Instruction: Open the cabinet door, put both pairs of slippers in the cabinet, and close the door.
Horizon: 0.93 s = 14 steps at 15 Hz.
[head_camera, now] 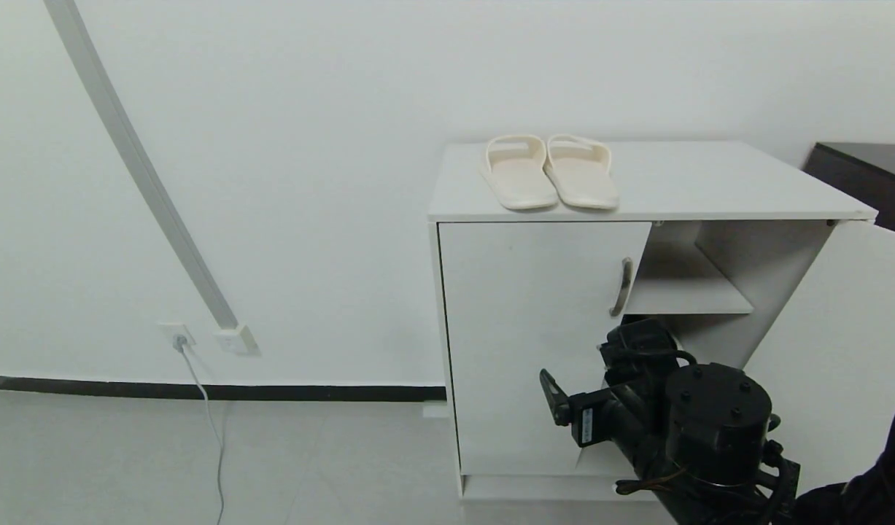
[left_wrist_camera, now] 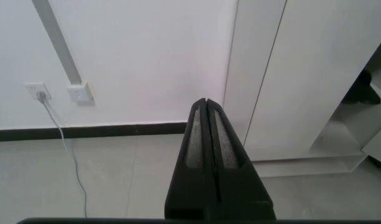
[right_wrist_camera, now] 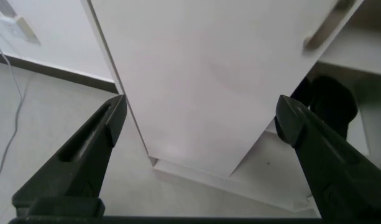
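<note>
A pair of cream slippers (head_camera: 549,171) lies side by side on top of the white cabinet (head_camera: 710,182). Its left door (head_camera: 527,328) with a curved handle (head_camera: 624,286) is closed, while the right door (head_camera: 841,350) is swung open, showing a bare shelf (head_camera: 680,292). My right arm (head_camera: 680,415) is low in front of the opening. My right gripper (right_wrist_camera: 199,118) is open, facing the lower part of the closed door (right_wrist_camera: 196,81) with nothing between its fingers. A dark shape (right_wrist_camera: 327,106) sits inside the lower compartment. My left gripper (left_wrist_camera: 206,104) is shut and empty, pointing ahead toward the wall and the cabinet's left edge.
A wall socket with a grey cable (head_camera: 177,337) and a slanted grey conduit (head_camera: 141,175) are on the wall to the left. Dark furniture (head_camera: 863,175) stands right of the cabinet. There is free floor (head_camera: 235,459) to the left of the cabinet.
</note>
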{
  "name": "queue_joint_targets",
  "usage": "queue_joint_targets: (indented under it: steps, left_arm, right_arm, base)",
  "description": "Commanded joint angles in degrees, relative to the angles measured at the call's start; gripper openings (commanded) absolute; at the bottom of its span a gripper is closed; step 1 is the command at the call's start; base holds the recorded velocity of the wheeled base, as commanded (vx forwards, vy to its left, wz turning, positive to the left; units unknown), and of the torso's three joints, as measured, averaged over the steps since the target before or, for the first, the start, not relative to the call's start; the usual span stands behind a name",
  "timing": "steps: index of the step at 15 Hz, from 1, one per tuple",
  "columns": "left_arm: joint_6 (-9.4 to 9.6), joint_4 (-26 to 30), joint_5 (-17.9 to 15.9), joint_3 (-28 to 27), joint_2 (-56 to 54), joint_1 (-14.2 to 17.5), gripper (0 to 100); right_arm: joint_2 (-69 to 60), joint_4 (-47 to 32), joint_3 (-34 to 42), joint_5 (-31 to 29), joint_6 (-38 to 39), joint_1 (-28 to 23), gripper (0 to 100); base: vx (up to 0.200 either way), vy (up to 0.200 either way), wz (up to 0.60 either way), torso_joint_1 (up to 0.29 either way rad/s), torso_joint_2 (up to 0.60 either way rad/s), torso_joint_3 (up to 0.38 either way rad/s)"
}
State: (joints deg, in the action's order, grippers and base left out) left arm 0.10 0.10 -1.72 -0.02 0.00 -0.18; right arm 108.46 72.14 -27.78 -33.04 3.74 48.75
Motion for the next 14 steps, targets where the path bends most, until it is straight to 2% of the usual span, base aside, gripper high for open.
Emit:
queue_joint_targets:
  steps: [1,14]
  left_arm:
    - [-0.01,-0.01,-0.04,-0.06,0.09,0.01,0]
    - [-0.01,-0.01,-0.04,-0.06,0.09,0.01,0]
  right_arm:
    - [0.09,0.01,0.18,-0.01,0.04,0.03,100]
    - [0.00,0.01,0.27,0.08,0.04,0.29,100]
  base:
    - [0.000,0.000,0.00,0.178,-0.50,-0.320]
    - [0.000,0.000,0.00,0.217,-0.54,-0.324]
